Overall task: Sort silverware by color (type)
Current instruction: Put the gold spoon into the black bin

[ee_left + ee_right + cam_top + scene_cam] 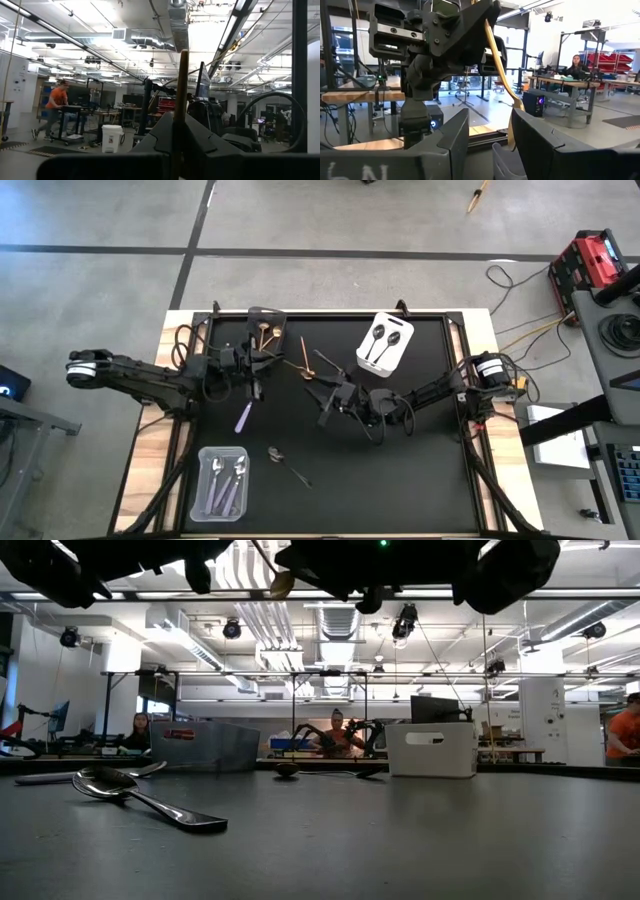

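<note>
Tabletop point(420, 470): matt black mat, pale wood edges. Dark spoon point(140, 797): glossy metal. Gold spoon point(501, 75): polished. White bin point(386, 343): smooth plastic.

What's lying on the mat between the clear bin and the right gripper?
One dark spoon lies on the mat between the clear bin and the right gripper, seen in the high view. The left gripper holds a gold spoon.

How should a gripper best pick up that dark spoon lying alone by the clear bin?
Grip the dark spoon mid-handle, probably from straight above, fingers across it: it lies flat on the mat, its handle slim, its bowl wider and rounded.
</note>
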Robot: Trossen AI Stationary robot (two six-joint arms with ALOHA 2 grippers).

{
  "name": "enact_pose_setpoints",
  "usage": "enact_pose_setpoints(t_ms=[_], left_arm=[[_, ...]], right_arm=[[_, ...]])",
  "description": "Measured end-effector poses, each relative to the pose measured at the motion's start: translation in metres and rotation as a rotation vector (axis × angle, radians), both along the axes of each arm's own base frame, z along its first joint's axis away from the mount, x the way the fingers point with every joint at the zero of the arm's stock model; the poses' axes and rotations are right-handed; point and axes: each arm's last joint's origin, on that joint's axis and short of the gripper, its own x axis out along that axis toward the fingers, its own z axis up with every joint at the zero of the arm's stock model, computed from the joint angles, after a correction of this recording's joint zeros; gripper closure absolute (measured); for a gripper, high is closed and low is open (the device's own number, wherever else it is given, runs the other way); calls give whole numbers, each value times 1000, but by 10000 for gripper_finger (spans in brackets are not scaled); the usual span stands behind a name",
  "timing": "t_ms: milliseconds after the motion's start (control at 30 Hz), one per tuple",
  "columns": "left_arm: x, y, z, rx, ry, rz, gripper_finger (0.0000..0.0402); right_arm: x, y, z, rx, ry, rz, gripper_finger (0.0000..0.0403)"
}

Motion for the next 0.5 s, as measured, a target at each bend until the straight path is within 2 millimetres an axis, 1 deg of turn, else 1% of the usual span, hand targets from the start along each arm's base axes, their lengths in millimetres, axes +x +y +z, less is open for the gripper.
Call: enact_pose_setpoints(t_ms=[100,200,367,433,500], left_arm=[[0,0,0,2,3,14,399],[1,0,-1,7,17,17,399],[2,2,-5,-12,63,68,399],[2,2,-5,-13,63,71,399],[2,2,-5,-13,60,70,399]], right_arm=[[0,1,0,-3,2,-3,263],[-1,3,0,-7,6,-9,253],[-4,7,-1,-10,40,-138,218],[-4,8,-1,-14,53,-167,203],[-3,8,-4,-8,75,-161,193]])
